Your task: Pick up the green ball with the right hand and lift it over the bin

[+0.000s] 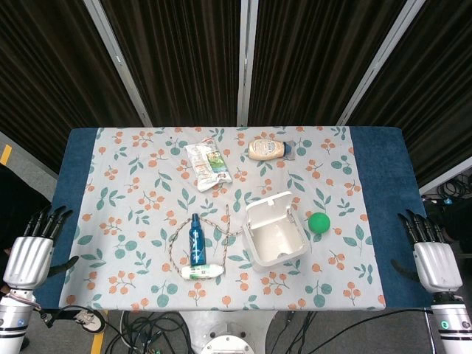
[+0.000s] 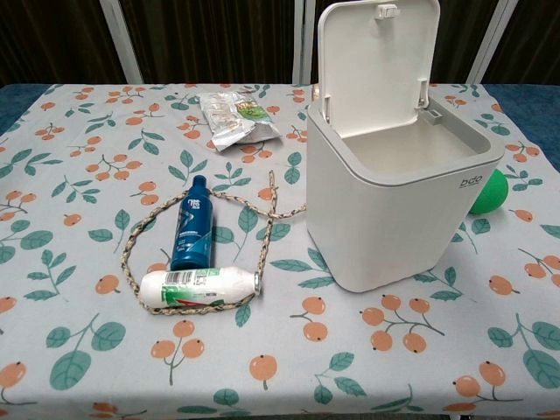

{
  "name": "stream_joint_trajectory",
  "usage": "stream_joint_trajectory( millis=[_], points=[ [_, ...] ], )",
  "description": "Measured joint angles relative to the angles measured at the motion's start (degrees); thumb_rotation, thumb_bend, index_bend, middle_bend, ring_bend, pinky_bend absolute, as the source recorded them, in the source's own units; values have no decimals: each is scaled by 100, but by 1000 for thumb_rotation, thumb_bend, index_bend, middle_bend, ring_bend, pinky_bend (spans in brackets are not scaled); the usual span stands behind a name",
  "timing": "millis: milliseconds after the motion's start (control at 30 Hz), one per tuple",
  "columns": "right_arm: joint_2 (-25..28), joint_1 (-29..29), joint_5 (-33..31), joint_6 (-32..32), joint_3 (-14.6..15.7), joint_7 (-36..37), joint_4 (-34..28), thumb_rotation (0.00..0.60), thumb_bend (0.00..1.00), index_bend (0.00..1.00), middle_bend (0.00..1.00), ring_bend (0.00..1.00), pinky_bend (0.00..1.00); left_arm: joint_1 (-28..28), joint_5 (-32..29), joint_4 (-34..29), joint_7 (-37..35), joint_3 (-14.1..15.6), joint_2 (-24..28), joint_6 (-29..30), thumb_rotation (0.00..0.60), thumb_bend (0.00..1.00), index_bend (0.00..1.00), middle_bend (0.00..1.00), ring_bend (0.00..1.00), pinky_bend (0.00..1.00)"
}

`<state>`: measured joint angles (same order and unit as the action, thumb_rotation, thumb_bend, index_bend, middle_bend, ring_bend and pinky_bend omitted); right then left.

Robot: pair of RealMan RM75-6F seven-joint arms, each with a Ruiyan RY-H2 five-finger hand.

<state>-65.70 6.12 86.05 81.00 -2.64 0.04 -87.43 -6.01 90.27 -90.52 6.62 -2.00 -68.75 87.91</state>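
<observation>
The green ball lies on the floral cloth just right of the white bin; in the chest view the green ball peeks out from behind the bin, partly hidden by it. The bin's lid stands open and nothing shows inside. My right hand hangs off the table's right edge, well right of the ball, fingers apart and holding nothing. At the left edge my left hand is also open and empty. Neither hand shows in the chest view.
A blue bottle, a white bottle and a rope loop lie left of the bin. A snack bag and a beige sauce bottle sit toward the far side.
</observation>
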Motion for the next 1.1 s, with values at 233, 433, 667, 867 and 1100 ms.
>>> stream_joint_trajectory(
  millis=[233,433,667,867,1100],
  points=[
    [-39,77,31,-141,34,-35,92,600,117,0,0,0,0,0,-20,-7,20,20,-1,-32,600,119,134,106,35,124],
    [-70,172,74,-229,33,-193,17,600,120,0,0,0,0,-7,5,24,-59,10,11,-9,600,120,134,106,35,124],
    [-120,569,144,-756,2,-617,-126,600,123,0,0,0,0,-15,-8,203,-108,59,-130,-84,600,121,134,106,35,124],
    [-280,1150,86,-1468,-141,-1125,-282,600,129,0,0,0,33,-14,-41,253,-170,40,-125,-77,600,120,134,105,35,124],
    [-697,1690,-372,-2201,-269,-1933,-293,600,134,0,0,0,62,20,-79,318,-276,53,-109,-64,600,122,135,106,35,124]
  ],
)
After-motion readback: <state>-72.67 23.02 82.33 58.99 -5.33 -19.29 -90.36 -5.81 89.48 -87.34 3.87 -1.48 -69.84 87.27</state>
